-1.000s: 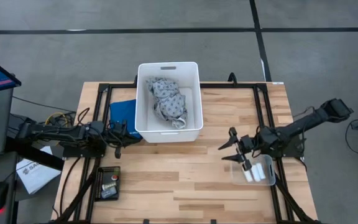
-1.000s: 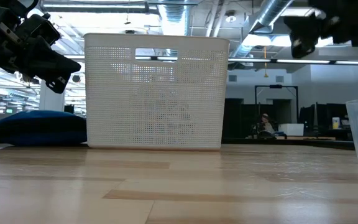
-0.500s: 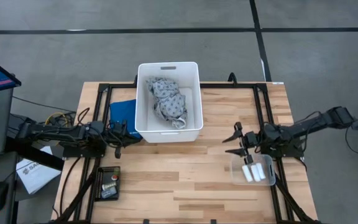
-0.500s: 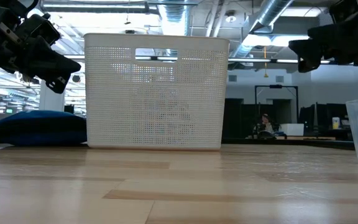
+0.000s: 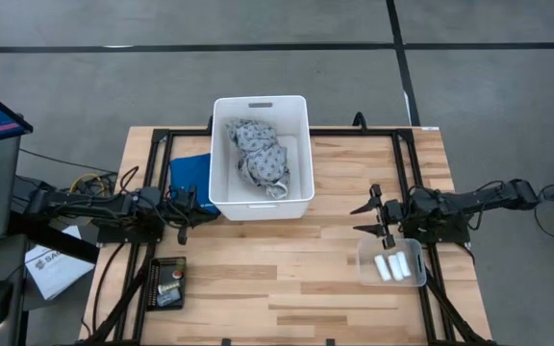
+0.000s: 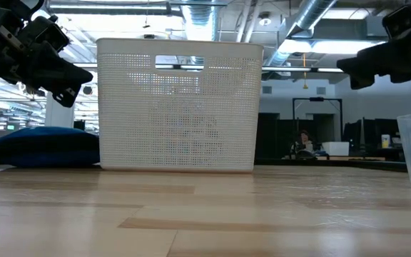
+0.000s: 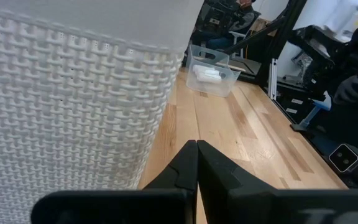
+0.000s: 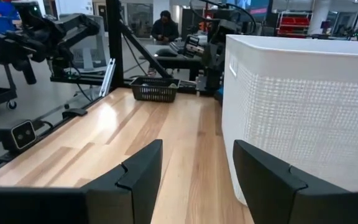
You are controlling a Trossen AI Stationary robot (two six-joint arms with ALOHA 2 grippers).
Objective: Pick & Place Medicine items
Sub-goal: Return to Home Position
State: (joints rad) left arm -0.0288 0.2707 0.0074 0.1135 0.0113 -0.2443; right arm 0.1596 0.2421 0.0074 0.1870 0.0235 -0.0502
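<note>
The medicine items (image 5: 389, 266) are small white cylinders lying inside a clear plastic container (image 5: 414, 272) near the table's right near corner. The left wrist view shows them (image 7: 207, 73) far off in that container (image 7: 229, 81). My right gripper (image 5: 358, 220) is open and hovers above the table, just to the far-left of the container; in its wrist view the two fingers (image 8: 194, 180) stand wide apart with nothing between them. My left gripper (image 5: 192, 208) is shut (image 7: 197, 163) and waits by the white bin's left near corner.
A white perforated bin (image 5: 262, 154) stands at the table's far middle, with a grey patterned cloth bundle (image 5: 261, 159) inside. A blue pad (image 5: 189, 170) lies to its left. A small black tray (image 5: 168, 283) sits at the left near edge. Bare wood lies between bin and container.
My right gripper has drawn back toward the table's right edge and slightly toward the far edge, away from above the clear container, staying open. Its arm has stretched lower toward the right. The white cylinders stay in the container.
</note>
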